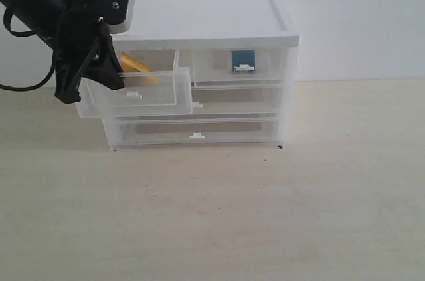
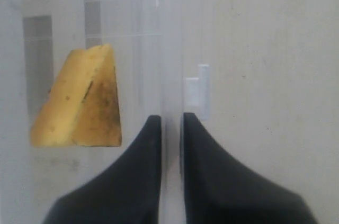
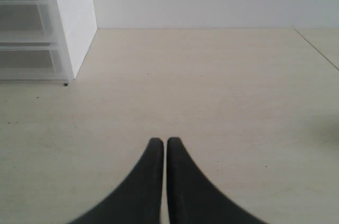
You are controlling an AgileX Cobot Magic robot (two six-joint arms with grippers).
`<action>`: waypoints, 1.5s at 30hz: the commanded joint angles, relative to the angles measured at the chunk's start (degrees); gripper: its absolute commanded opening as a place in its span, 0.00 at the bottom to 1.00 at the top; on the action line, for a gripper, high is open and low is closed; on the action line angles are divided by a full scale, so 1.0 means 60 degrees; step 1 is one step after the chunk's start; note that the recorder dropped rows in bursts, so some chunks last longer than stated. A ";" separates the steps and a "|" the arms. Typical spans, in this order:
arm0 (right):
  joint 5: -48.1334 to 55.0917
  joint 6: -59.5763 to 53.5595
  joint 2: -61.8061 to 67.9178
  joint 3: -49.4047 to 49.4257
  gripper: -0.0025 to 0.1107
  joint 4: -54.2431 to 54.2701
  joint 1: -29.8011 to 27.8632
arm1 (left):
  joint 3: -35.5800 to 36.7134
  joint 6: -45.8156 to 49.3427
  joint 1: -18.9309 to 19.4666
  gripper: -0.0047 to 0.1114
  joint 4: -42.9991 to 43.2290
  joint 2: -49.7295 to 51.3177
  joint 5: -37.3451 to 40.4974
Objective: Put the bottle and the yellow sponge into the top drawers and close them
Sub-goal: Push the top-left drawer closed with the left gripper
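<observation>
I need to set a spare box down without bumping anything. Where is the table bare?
Bare table in front of the cabinet and to its right; the right gripper hangs over that side. Crowded at left: left gripper clamps the open left top drawer holding the yellow sponge.

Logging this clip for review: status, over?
Left gripper jaws pinch front wall of open left top drawer, yellow sponge inside; right gripper shut over table. Closed right top drawer holds bottle. Nothing in the way.
</observation>
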 commanded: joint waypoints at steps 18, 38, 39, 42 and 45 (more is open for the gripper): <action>-0.0077 0.0000 -0.0054 0.0040 0.02 -0.0010 -0.0022 | -0.0351 0.0101 -0.0030 0.08 0.0027 0.0434 -0.2989; -0.0077 0.0000 -0.0054 0.0040 0.02 -0.0010 -0.0022 | -0.0351 -0.0117 -0.0030 0.44 0.0069 -0.0857 -0.1987; -0.0077 0.0000 -0.0054 0.0040 0.02 -0.0010 -0.0022 | -0.0351 -0.0117 -0.0030 0.34 0.0069 -0.0863 -0.1342; -0.0077 0.0000 -0.0054 0.0040 0.02 -0.0010 -0.0022 | -0.0145 -0.0079 -0.0030 0.08 -0.0187 -0.0628 -0.0295; -0.0077 0.0000 -0.0054 0.0040 0.02 -0.0010 -0.0022 | 0.0139 -0.0096 -0.0030 0.08 -0.0437 -0.0105 -0.0703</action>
